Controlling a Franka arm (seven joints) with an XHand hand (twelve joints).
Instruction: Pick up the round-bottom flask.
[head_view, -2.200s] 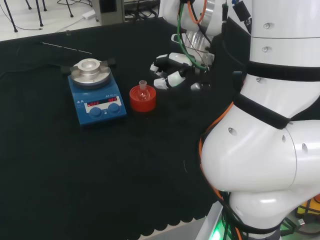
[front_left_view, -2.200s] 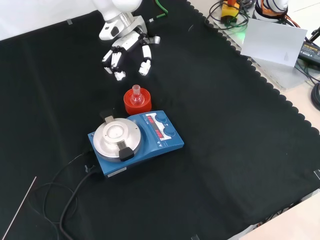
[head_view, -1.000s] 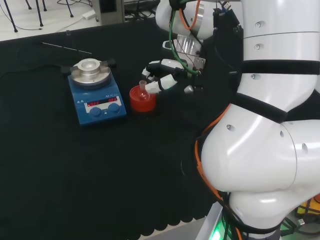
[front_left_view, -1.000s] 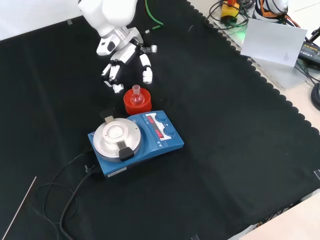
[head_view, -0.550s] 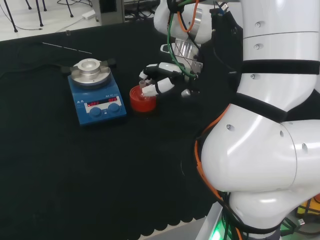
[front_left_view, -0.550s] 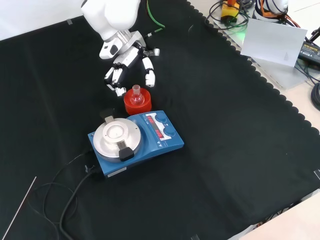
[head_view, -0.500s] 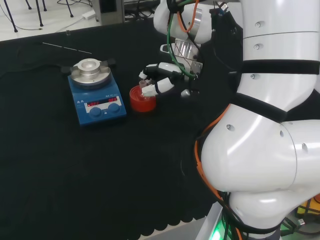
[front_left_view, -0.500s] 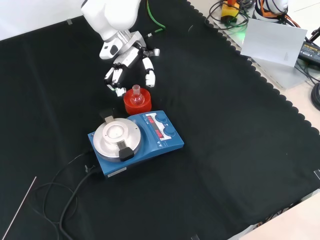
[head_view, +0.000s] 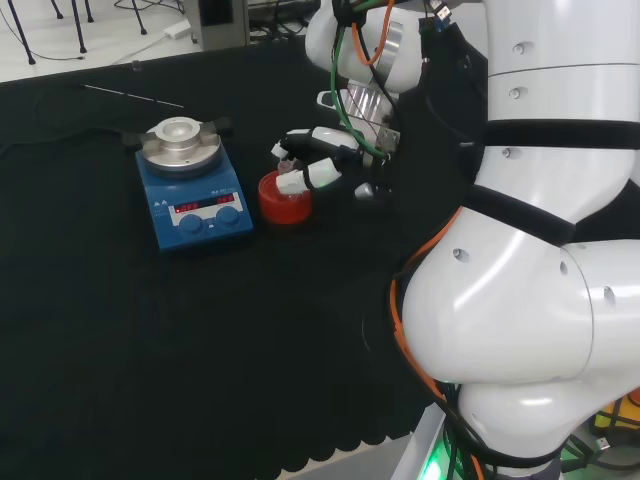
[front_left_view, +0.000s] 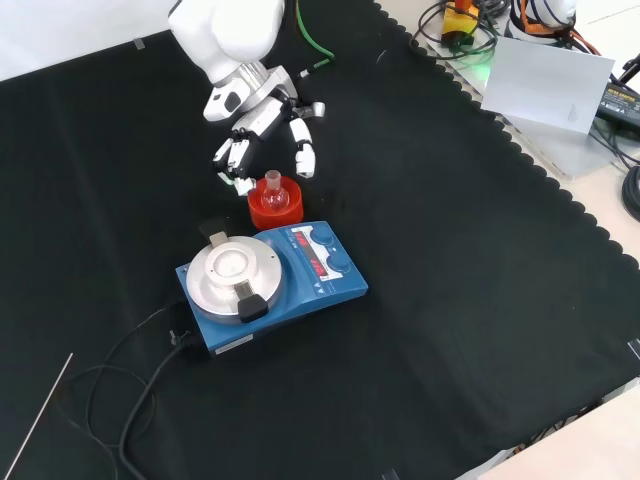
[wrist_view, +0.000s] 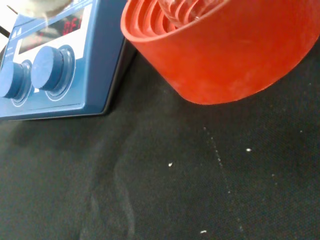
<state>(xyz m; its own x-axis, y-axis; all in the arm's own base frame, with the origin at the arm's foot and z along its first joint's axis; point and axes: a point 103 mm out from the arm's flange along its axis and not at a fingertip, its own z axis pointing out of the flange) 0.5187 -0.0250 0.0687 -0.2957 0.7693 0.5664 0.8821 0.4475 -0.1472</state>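
Hand (front_left_view: 258, 118) spread open with nothing held, fingers set either side of round-bottom flask (front_left_view: 270, 190), flask seated upright in red ribbed stand (front_left_view: 274, 204), stand placed just beside blue hotplate stirrer (front_left_view: 270, 281).

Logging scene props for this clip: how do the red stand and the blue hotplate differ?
The red stand is round, ribbed inside and small; the blue hotplate is boxy and larger. The stand carries the round-bottom flask; the hotplate's silver top is bare. The hotplate has knobs and a lit display; the stand has none. Both sit side by side on the black cloth.
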